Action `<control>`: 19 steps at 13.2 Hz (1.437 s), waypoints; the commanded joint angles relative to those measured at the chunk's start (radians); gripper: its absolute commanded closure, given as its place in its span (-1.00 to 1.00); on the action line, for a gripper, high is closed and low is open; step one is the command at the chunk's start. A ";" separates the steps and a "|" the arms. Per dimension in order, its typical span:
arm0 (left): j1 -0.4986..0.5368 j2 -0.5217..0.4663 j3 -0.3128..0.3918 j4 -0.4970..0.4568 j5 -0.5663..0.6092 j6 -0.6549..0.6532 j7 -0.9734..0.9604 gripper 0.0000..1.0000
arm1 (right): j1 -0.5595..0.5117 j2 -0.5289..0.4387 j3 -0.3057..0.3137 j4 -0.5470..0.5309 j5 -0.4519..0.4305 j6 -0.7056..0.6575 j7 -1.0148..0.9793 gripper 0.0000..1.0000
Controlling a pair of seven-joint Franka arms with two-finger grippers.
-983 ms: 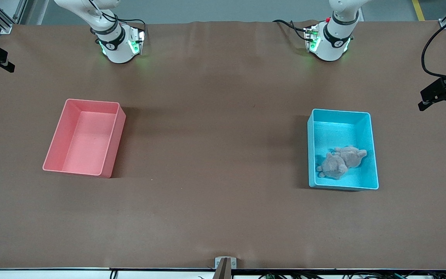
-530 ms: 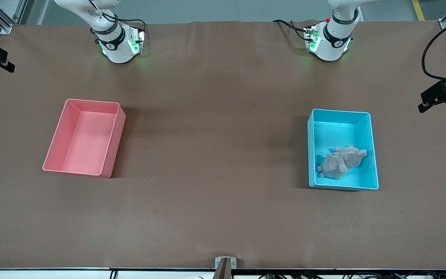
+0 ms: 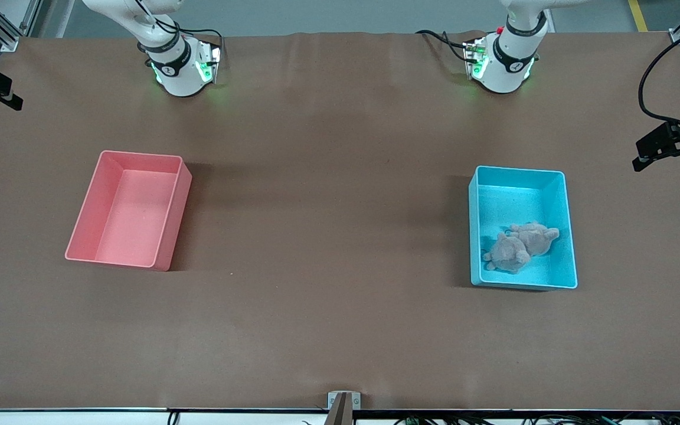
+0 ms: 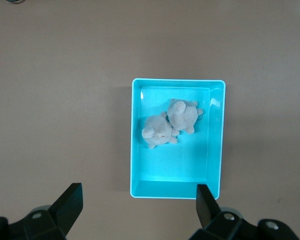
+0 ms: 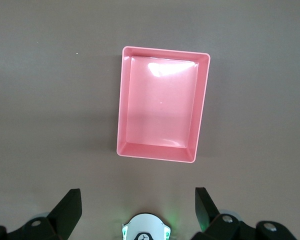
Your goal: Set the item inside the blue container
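Nothing moved: blue container (image 4: 217,135) under spread left claw (image 4: 138,212).

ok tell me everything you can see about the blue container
The blue container is a bright cyan rectangular bin, plastic by its look, with low straight walls and rounded corners. It sits flat and open-topped on the brown table toward the left arm's end. Two grey plush toys lie touching inside, in the half nearer the front camera. No gripper touches it.

1. Two bins stand on the surface (image 3: 328,195): one blue container (image 3: 570,236) and one pink bin (image 3: 177,218).
2. Two grey plush toys: one plush toy (image 3: 506,252) and a second plush toy (image 3: 536,237), touching, both in the blue container.
3. Two robot arms.
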 commanded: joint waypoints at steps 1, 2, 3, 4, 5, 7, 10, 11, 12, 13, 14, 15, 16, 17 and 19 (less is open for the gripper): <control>-0.046 0.004 0.044 0.023 -0.008 -0.020 0.006 -1.00 | 0.000 -0.017 0.004 -0.016 -0.005 0.002 -0.002 -1.00; -0.061 0.004 0.058 0.023 -0.008 -0.020 0.006 -1.00 | 0.000 -0.017 0.004 -0.016 -0.008 0.002 -0.002 -1.00; -0.063 0.004 0.061 0.023 -0.007 -0.020 0.006 -1.00 | 0.001 -0.017 0.004 -0.016 -0.008 0.002 -0.002 -1.00; -0.063 0.004 0.061 0.024 -0.007 -0.020 0.007 -1.00 | 0.001 -0.017 0.004 -0.016 -0.010 0.003 -0.002 -1.00; -0.060 0.003 0.059 0.024 -0.007 -0.020 0.007 -0.99 | 0.000 -0.017 0.004 -0.016 -0.010 0.002 -0.002 -1.00; -0.058 0.003 0.058 0.027 -0.007 -0.020 0.007 -1.00 | 0.000 -0.017 0.004 -0.016 -0.010 0.002 -0.002 -1.00; -0.055 -0.002 0.056 0.033 -0.008 -0.018 0.017 -1.00 | 0.003 -0.017 0.004 -0.016 -0.010 0.000 -0.002 -1.00; -0.055 -0.004 0.058 0.035 -0.010 -0.018 0.015 -1.00 | 0.003 -0.017 0.004 -0.016 -0.010 0.002 -0.002 -1.00; -0.054 -0.011 0.058 0.050 -0.008 -0.020 0.007 -0.99 | 0.003 -0.017 0.004 -0.016 -0.010 0.000 -0.002 -1.00; -0.054 -0.010 0.061 0.053 -0.008 -0.023 0.006 -1.00 | 0.003 -0.017 0.004 -0.016 -0.010 0.000 0.000 -1.00; -0.052 -0.010 0.061 0.053 -0.007 -0.023 0.007 -1.00 | 0.003 -0.017 0.004 -0.017 -0.010 -0.001 0.009 -1.00; -0.051 -0.008 0.061 0.053 -0.007 -0.023 0.007 -1.00 | 0.003 -0.017 0.004 -0.016 -0.010 -0.001 0.020 -1.00; -0.051 -0.007 0.062 0.052 -0.007 -0.023 0.006 -0.99 | 0.003 -0.017 0.004 -0.016 -0.010 -0.001 0.021 -1.00; -0.051 -0.002 0.062 0.052 -0.007 -0.023 0.003 -1.00 | 0.003 -0.017 0.004 -0.016 -0.010 -0.001 0.022 -1.00; -0.052 0.000 0.061 0.053 -0.013 -0.018 0.000 -1.00 | 0.003 -0.017 0.004 -0.017 -0.010 0.000 0.022 -1.00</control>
